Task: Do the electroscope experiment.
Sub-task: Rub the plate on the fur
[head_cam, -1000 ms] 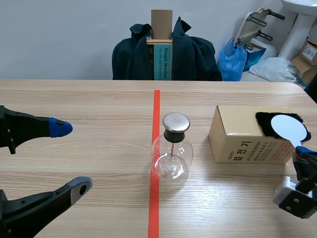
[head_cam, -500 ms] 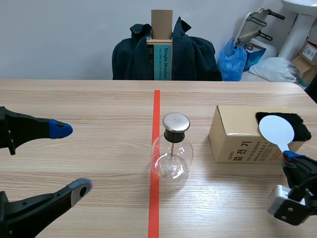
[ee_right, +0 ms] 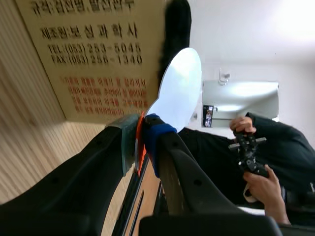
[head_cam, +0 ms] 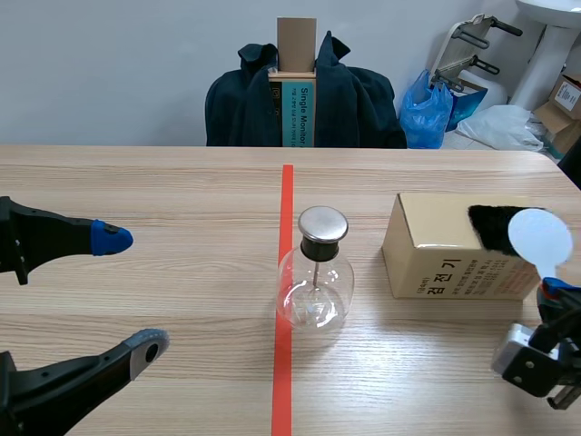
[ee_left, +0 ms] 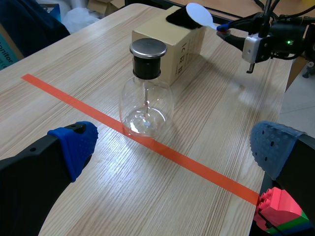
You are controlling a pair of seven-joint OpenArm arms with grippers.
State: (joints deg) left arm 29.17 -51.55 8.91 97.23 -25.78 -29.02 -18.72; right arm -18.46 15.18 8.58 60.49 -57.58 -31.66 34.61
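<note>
The left gripper (head_cam: pixel 130 291) hangs at the left, fingers wide apart, holding nothing. The flask (head_cam: pixel 314 291) stands upright on the red line (head_cam: pixel 287 195), between both arms. Inside it a thin rod hangs from the metal cap (head_cam: pixel 323 223); what is at the rod's end I cannot tell. Right of it stands the closed box (head_cam: pixel 436 259), with black fur (head_cam: pixel 490 227) on top. The right gripper (ee_right: pixel 141 133) is clamped on the paddle (head_cam: pixel 540 238), which points away from the robot. Its white disc is at the fur, touching or just above. The cap lies left of the disc, so I judge the right arm must carry it there.
</note>
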